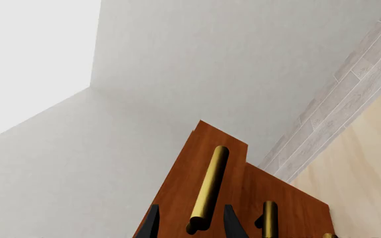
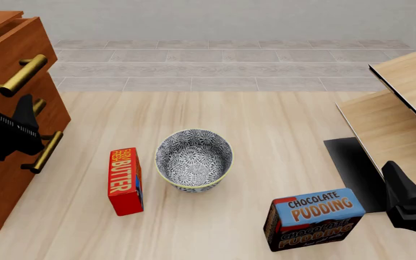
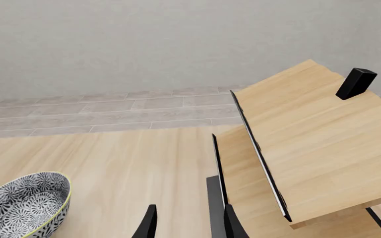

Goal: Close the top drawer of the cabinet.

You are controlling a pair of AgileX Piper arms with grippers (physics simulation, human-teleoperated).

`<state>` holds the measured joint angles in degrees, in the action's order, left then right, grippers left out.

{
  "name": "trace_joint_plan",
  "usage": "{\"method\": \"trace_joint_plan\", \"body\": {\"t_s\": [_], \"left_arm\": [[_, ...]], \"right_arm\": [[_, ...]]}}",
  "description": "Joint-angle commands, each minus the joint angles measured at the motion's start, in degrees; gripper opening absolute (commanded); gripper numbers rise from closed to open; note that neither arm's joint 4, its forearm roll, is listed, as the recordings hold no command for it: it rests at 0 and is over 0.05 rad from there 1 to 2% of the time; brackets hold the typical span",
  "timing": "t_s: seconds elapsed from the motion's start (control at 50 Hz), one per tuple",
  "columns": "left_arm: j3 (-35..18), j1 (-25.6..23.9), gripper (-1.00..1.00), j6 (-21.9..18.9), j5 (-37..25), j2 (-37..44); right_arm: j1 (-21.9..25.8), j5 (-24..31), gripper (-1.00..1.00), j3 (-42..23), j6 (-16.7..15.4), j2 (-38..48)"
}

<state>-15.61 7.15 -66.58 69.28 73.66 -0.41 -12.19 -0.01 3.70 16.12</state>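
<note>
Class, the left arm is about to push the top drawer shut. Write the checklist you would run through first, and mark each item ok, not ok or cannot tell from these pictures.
1. Top drawer juts out past the lower fronts, so it needs closing: ok.
2. Left tool lined up on the brass handle, one finger on each side: ok.
3. Left tool open: ok.
4. Fingers touching the handle: cannot tell.
5. Butter box and patterned bowl stand apart from the cabinet: ok.
6. Right tool open, away from the cabinet near the pale wood furniture: ok.
</note>
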Motion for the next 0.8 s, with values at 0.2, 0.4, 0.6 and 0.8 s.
{"method": "trace_joint_plan", "body": {"t_s": [0.2, 0.4, 0.6, 0.8], "left_arm": [[-1.6, 3.0, 1.00, -0.1, 0.6, 1.1], [-2.5, 4.0, 1.00, 0.3, 0.6, 1.6], [-3.1, 4.8, 1.00, 0.5, 0.6, 2.1], [-3.5, 6.0, 1.00, 0.9, 0.6, 2.7]], "right_arm": [[-0.2, -0.4, 1.00, 0.0, -0.1, 0.7], [-0.6, -1.8, 1.00, 0.0, -0.1, 1.9], [-0.7, -1.9, 1.00, 0.0, -0.1, 2.0], [-0.8, -0.6, 1.00, 0.0, -0.1, 0.5]]}}
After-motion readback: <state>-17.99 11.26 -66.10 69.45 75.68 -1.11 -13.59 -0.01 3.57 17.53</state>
